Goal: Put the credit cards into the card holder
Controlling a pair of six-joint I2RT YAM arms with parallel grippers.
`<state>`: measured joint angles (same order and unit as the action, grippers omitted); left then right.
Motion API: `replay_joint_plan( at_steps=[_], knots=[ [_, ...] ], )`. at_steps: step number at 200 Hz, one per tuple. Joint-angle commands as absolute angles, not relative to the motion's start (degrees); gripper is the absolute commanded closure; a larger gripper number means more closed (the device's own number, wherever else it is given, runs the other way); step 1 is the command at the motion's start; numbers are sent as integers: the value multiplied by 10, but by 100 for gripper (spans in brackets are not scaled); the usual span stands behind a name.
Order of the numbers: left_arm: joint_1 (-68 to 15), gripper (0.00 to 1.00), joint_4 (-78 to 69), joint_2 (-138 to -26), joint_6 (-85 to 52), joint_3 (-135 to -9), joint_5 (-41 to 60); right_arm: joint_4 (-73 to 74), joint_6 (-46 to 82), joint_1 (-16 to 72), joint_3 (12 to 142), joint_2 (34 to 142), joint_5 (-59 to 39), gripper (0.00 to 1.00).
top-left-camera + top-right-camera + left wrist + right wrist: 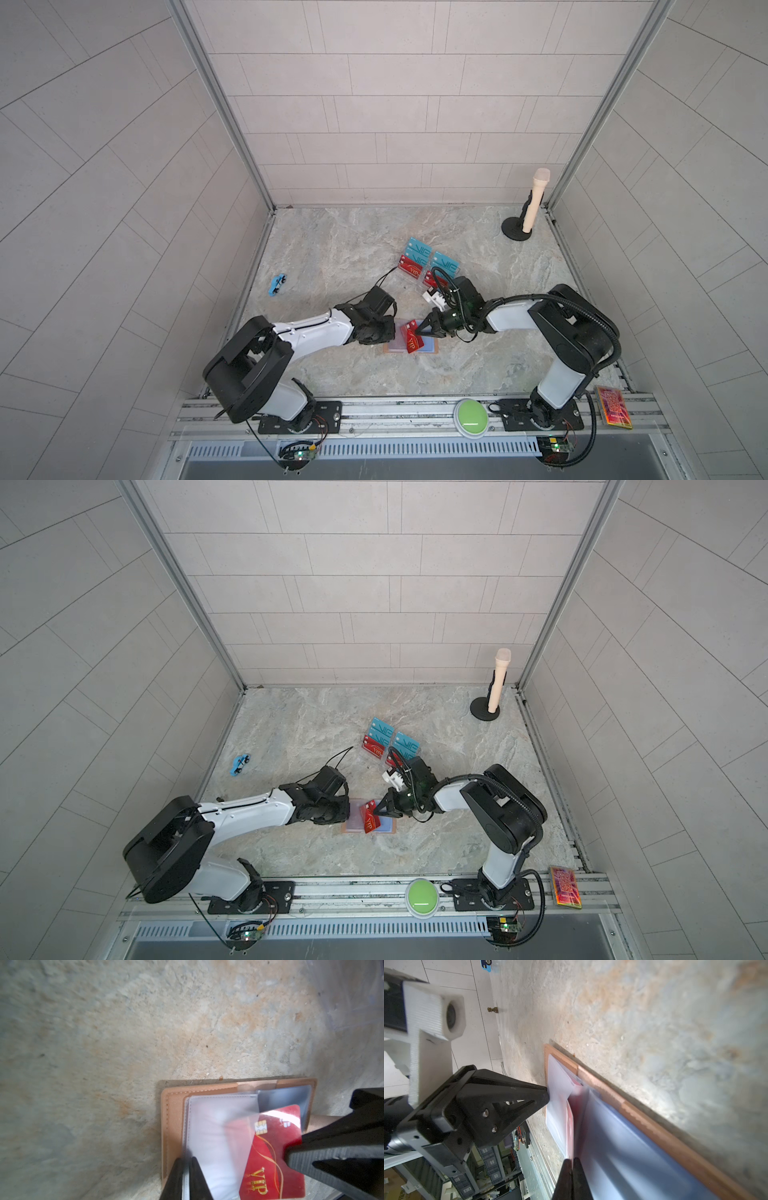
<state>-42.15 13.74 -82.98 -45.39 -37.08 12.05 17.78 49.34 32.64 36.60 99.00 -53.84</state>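
The card holder (172,1126) lies open and flat on the table (332,249), right between the two grippers. The left gripper (188,1169) is pinched almost closed on the edge of a clear pocket sheet (218,1126) and holds it a little way up off the holder. The right gripper (572,1167) is squeezed tight on a red card (268,1153). It holds the card by the middle of one long side.

Here is what matters now. The pocket lies straight out past the right gripper's fingertips, toward the left gripper. The card's long side runs crosswise to those fingertips, and it sits a bit slanted against the pocket's edge. The corner with the gold chip is already under the lifted sheet. The right gripper is the one with the card, and the left one only holds the pocket open. I think the card must be turned straight before it can slide in.

The sheet looks blurry, so I can't really tell how deep the card has gone. From above, the left gripper's tips hide under its own wrist. The other cards (415,255) stand well behind the right gripper, and its wrist covers some of them.
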Motion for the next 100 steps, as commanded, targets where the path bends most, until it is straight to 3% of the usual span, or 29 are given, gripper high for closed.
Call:
replay_joint_plan(
  at_steps=[1,100],
  knots=[
    [-424,88,159,-821,-446,-363,113,202,510,329,358,1002,-504,100],
    [-424,89,162,-816,-447,-364,113,318,573,338,304,1015,-472,100]
  ],
)
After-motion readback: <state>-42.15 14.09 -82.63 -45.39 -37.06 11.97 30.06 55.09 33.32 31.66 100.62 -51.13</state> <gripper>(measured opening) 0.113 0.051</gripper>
